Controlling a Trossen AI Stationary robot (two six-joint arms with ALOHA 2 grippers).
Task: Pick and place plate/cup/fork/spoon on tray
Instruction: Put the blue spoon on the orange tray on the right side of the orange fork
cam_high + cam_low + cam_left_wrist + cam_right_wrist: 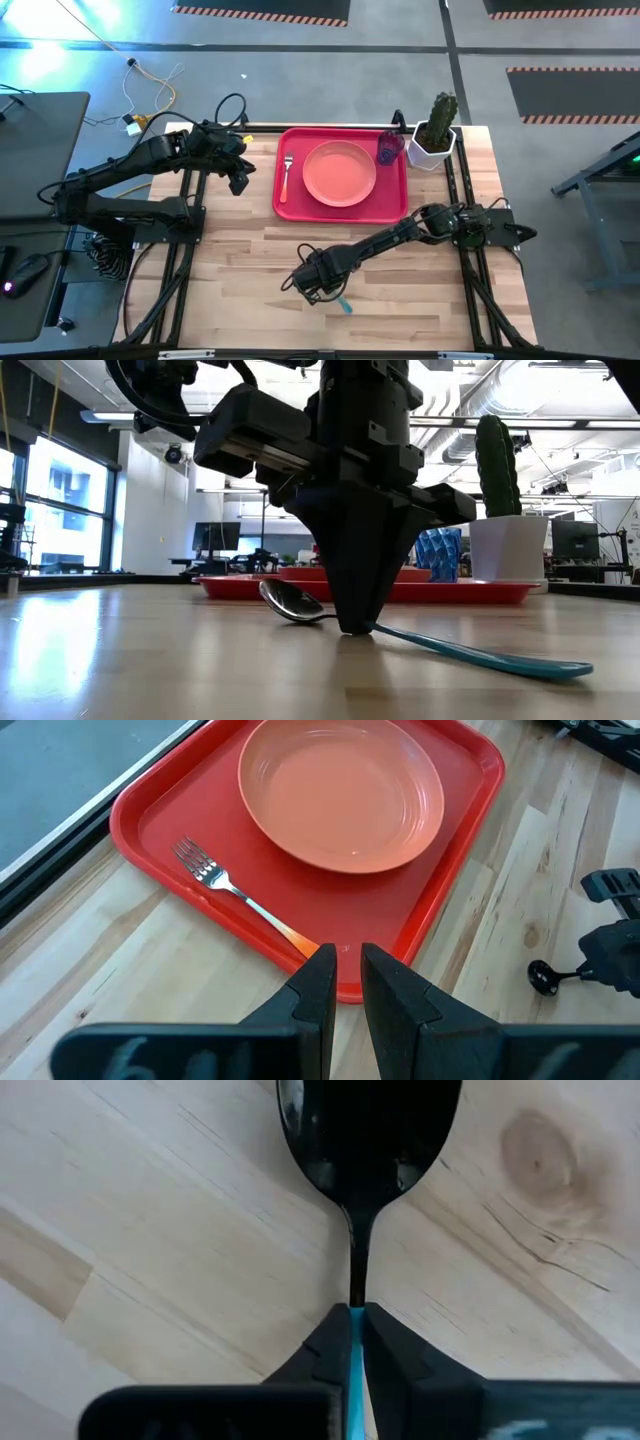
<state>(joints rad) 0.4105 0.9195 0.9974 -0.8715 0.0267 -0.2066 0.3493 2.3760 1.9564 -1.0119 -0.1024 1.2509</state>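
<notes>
free: tray (396, 200) strip right of plate (340, 172) | blocked: cup (389, 149), cactus pot (436, 138) at far-right corner

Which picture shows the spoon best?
The low view: the whole spoon lies on the table, pinched by the right pincer. The right wrist view shows its bowl, the high view only its blue tip, the left wrist view only its bowl.

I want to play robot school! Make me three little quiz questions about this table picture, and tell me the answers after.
1. True or false: the fork lies on the red tray.
2. What is the right gripper pinching with its fingers? A) the cup B) the spoon C) the plate
3. Fill in: the blue cup stands in a ______ of the tray, beside the pink plate.

Key: 1 true. 2 B, the spoon, which lies on the wooden table. 3 corner.
</notes>
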